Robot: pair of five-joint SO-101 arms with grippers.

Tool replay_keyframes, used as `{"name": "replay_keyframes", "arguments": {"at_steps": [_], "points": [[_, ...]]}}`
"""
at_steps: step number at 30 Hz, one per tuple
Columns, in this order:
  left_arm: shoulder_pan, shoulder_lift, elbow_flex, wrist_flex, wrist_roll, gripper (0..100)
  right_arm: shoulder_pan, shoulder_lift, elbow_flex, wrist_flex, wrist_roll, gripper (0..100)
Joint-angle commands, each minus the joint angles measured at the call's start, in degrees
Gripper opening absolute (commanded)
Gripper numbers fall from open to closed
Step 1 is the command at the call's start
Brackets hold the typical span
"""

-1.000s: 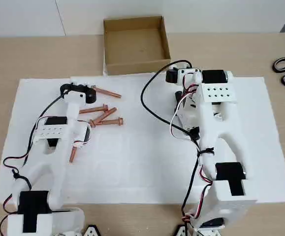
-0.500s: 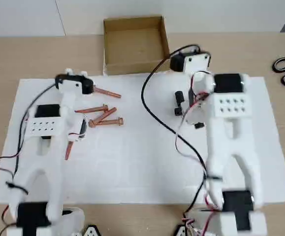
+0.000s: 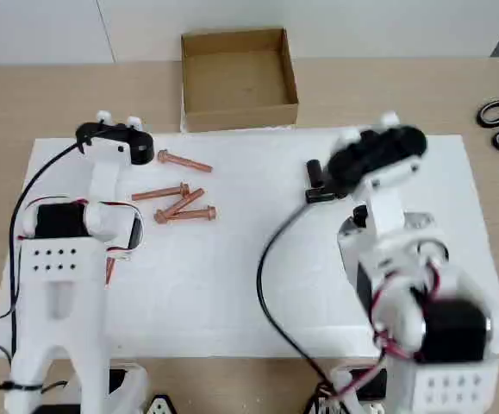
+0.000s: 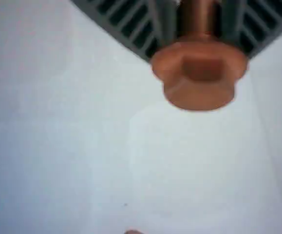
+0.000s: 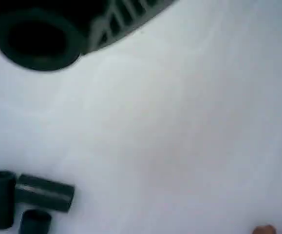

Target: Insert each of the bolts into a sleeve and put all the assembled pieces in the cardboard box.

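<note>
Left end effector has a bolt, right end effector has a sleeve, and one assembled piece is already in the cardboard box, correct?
Not quite: the high view shows the cardboard box empty, with no assembled piece in it yet. The left end effector does hold a bolt and the right end effector a sleeve.

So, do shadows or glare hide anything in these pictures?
High view: even light, only soft shadows on the white sheet, and the loose bolts are plainly visible. Left wrist view: no glare on the head of the held bolt. Right wrist view: the bore of the held sleeve is dark, so its inside cannot be judged.
</note>
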Motion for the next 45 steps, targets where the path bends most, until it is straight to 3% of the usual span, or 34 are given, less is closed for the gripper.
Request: {"name": "replay_keyframes", "arguments": {"at_steps": [1,5,13,17,20,25,37,41,45], "points": [[0.09,-4.04,-1.27,-5.27,0.18,1,0.04,-8.57,9.14,-7.16,0.35,0.4],[2.81,-6.07,0.92,-10.73,0.18,1,0.04,-14.81,18.73,-12.62,0.26,0.4],[16.44,-10.02,2.68,-17.05,0.35,1,-4.44,-23.96,40.7,-31.6,0.09,0.4],[18.46,-12.22,2.68,-19.43,7.12,1,-6.55,-32.04,50.37,-36.18,0.09,0.4],[18.64,-14.07,2.68,-17.67,11.08,1,-7.69,-40.04,56.88,-41.1,-1.32,0.4],[21.1,-19.43,3.12,-8.18,18.9,1,-8.4,-46.46,65.32,-45.41,-12.84,0.4],[29.01,-32.79,24.22,-40.0,22.07,1,-19.82,-46.46,70.15,-47.69,-13.98,0.4],[31.56,-37.36,27.82,-45.1,22.77,1,-22.46,-46.46,70.68,-47.78,-14.15,0.4],[32.09,-38.07,28.09,-47.21,29.45,1,-24.57,-46.46,70.68,-47.78,-18.55,0.4]]}}
